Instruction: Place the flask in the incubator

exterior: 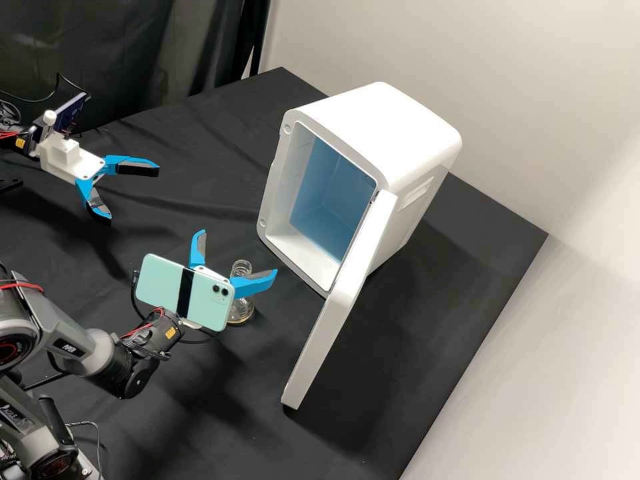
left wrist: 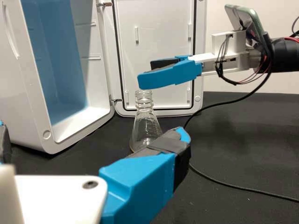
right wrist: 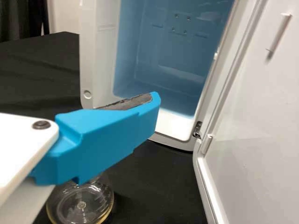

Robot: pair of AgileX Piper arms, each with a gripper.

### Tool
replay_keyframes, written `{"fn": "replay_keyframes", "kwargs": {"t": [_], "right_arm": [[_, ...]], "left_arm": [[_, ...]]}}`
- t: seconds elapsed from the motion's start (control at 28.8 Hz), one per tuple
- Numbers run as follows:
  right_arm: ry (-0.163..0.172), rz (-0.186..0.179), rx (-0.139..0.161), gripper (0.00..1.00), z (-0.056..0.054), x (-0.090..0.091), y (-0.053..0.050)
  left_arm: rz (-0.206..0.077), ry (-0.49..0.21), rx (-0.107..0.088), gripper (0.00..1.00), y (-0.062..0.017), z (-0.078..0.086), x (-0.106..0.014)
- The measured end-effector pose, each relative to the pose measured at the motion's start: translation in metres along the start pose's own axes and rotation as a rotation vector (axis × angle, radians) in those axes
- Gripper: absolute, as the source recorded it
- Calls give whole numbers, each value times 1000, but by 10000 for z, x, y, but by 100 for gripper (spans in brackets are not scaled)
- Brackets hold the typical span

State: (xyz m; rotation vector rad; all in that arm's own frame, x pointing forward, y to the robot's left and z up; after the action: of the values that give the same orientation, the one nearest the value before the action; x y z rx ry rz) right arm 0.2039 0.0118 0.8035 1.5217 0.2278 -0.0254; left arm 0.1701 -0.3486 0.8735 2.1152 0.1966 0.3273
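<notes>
Black cloth-covered bench (exterior: 433,347); plain white wall (exterior: 507,73) behind; dark curtain (exterior: 133,47) at far left.

Clear glass flask (left wrist: 145,127), white incubator (exterior: 393,143) showing pale blue inside, and a plain black bench (exterior: 200,147) under it all.
</notes>
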Motion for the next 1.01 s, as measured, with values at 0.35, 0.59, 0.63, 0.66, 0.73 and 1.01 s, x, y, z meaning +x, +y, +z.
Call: {"fn": "replay_keyframes", "kwargs": {"t": [0.35,0.59,0.63,0.66,0.73,1.01], "right_arm": [[-25,-39,10,100,76,34,-75],[-52,-69,27,100,133,32,-141],[-58,-75,30,100,142,25,-155],[-64,-82,34,100,151,12,-173],[-74,-93,38,100,170,6,-198],[-89,-151,32,100,209,19,-312]], "left_arm": [[-7,-4,2,100,-12,0,-12],[-13,-2,1,100,-25,-1,-26],[-13,-2,1,100,-25,-1,-26],[-13,-2,1,100,-25,-1,-26],[-13,-2,1,100,-25,-1,-26],[-13,1,2,100,-24,-10,-29]]}}
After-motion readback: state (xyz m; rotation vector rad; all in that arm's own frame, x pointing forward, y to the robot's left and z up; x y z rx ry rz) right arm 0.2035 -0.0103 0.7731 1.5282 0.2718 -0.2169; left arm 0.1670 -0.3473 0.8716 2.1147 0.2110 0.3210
